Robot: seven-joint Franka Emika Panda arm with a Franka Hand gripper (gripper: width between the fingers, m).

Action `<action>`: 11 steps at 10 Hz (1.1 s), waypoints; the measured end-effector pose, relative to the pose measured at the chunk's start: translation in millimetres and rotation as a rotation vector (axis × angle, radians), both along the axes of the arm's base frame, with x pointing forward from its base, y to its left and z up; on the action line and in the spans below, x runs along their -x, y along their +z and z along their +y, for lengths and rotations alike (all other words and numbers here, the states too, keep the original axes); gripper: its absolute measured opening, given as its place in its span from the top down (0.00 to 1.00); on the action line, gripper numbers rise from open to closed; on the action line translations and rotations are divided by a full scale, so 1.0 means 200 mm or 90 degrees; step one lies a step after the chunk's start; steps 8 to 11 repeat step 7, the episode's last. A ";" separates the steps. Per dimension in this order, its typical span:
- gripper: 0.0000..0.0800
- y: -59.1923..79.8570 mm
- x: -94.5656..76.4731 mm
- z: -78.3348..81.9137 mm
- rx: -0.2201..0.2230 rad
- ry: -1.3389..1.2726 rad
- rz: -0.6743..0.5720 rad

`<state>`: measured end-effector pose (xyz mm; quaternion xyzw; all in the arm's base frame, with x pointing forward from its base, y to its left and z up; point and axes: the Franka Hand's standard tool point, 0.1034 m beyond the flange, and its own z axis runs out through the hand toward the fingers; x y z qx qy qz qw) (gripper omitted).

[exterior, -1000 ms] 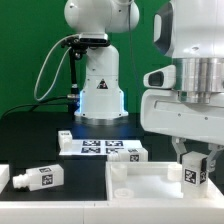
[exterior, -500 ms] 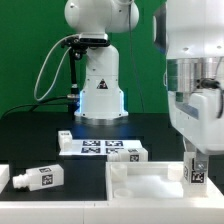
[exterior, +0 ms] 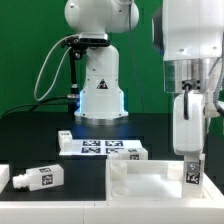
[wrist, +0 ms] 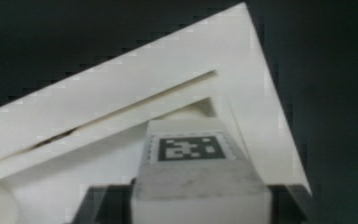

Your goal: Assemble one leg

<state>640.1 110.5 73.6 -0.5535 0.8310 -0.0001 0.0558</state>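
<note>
My gripper [exterior: 192, 168] is shut on a leg [exterior: 192, 171], a small white block with a black-and-white tag, held upright over the right part of the large white rimmed panel [exterior: 135, 181]. In the wrist view the leg [wrist: 197, 165] sits between my dark fingers [wrist: 105, 205], its tag facing the camera, above a corner of the panel [wrist: 140, 95]. Whether the leg touches the panel I cannot tell. A second leg [exterior: 35, 179] lies on its side on the black table at the exterior view's left.
The marker board [exterior: 98, 148] lies behind the panel, with a small white block [exterior: 135, 154] at its right end. A second robot's white base [exterior: 100, 90] stands at the back. A white piece [exterior: 4, 177] lies at the left edge.
The arm has turned at the wrist. The held leg has stayed near the same spot over the panel's right part.
</note>
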 end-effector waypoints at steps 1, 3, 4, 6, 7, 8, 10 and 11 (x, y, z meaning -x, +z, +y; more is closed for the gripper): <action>0.64 0.00 0.00 0.00 0.001 0.008 -0.001; 0.45 0.01 0.00 0.01 0.000 0.016 -0.003; 0.29 0.07 -0.01 0.05 -0.005 0.036 -0.012; 0.21 0.14 -0.02 0.08 -0.012 0.037 -0.023; 0.19 0.12 -0.02 0.07 -0.009 0.041 -0.020; 0.19 0.12 -0.02 0.07 -0.009 0.041 -0.020; 0.19 0.12 -0.02 0.07 -0.009 0.041 -0.020; 0.19 0.12 -0.02 0.07 -0.009 0.041 -0.020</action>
